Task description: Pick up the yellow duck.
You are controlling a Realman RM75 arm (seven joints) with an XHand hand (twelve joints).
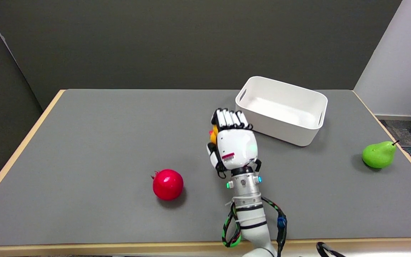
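Note:
My right hand is over the middle of the grey table, back of the hand toward the camera, fingers curled in. The yellow duck shows only as a sliver of yellow and orange at the hand's left edge, wrapped by the fingers. The rest of the duck is hidden behind the palm. The duck is lifted off the table.
A white plastic bin stands just right of and behind the hand. A red pomegranate lies to the front left. A green pear sits near the table's right edge.

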